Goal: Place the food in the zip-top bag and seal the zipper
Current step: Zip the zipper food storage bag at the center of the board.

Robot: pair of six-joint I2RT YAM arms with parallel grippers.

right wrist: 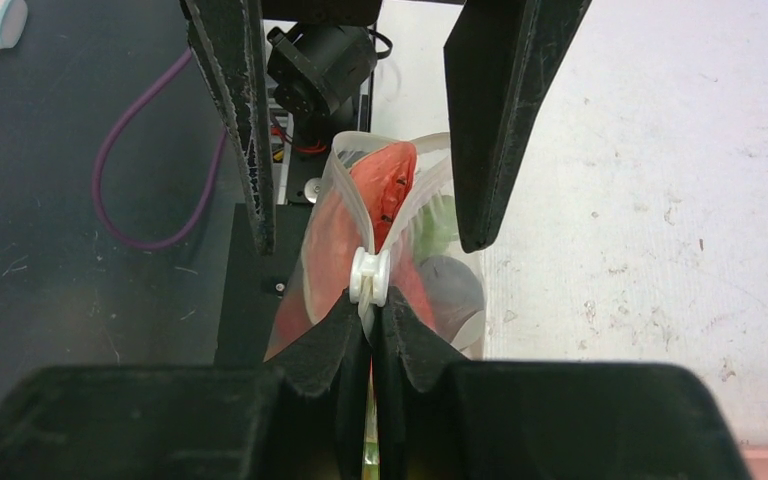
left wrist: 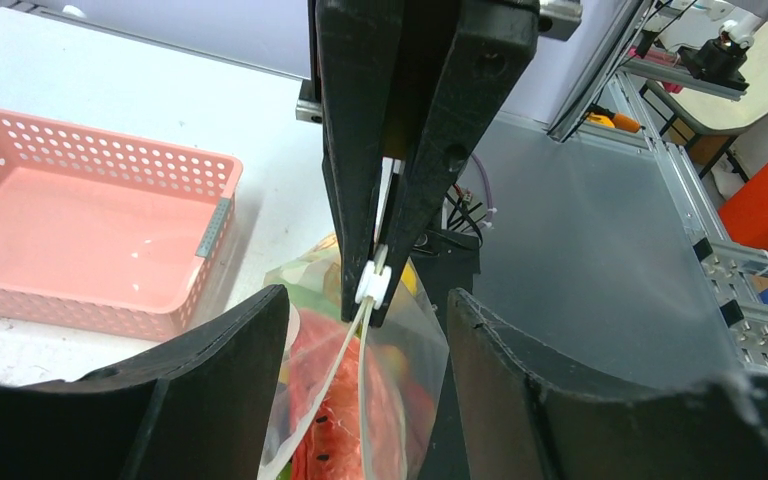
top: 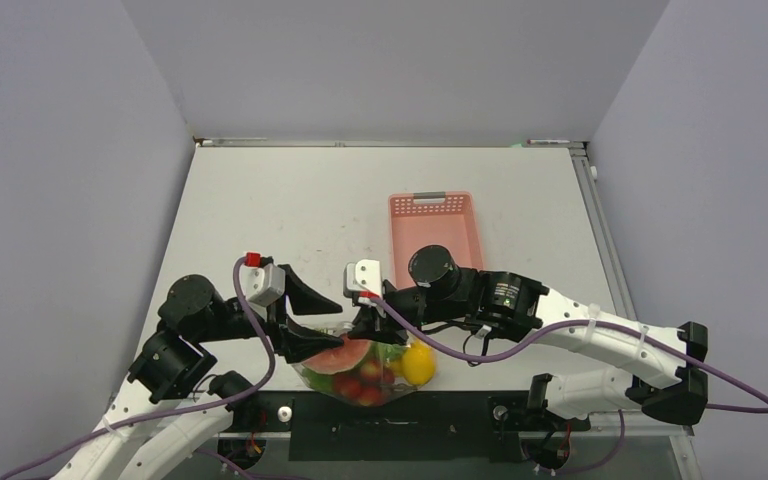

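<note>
R tool (right wrist: 370,318) pinches zipper (right wrist: 370,273), prob. to run it closed; L tool (left wrist: 365,300) gapes empty astride zip-top bag (left wrist: 415,395).

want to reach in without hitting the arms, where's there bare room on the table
The table is bare left of the pink basket out to the left edge, and in the strip behind the basket. The basket is empty. Crowded at the near edge: the left hand and right hand meet at the zip-top bag.
</note>
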